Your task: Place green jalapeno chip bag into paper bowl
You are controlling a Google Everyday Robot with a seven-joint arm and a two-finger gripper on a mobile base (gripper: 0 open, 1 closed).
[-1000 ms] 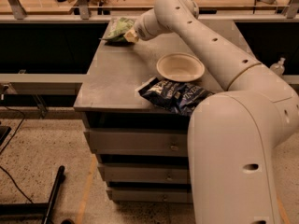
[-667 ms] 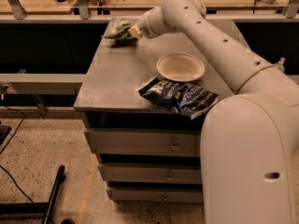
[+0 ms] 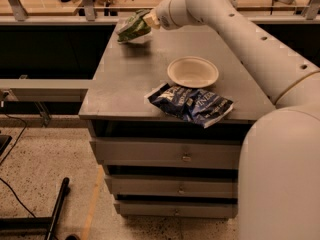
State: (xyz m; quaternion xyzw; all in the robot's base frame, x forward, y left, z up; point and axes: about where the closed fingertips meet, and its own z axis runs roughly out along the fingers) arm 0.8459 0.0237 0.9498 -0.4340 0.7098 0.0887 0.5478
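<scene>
Gripper (image 3: 148, 20) is up over the far-left corner of the cabinet top (image 3: 125, 84), clamped on the green jalapeno chip bag (image 3: 131, 28). The bag hangs just off its tip, lifted clear of the surface. Paper bowl (image 3: 192, 72) sits well apart from gripper, nearer the front. Dark-blue chip bag (image 3: 192, 104) is further still, touching bowl's front rim.

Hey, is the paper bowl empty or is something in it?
Empty: the paper bowl shows only its bare off-white inside. The green jalapeno chip bag is at the far corner of the table, by the gripper.
</scene>
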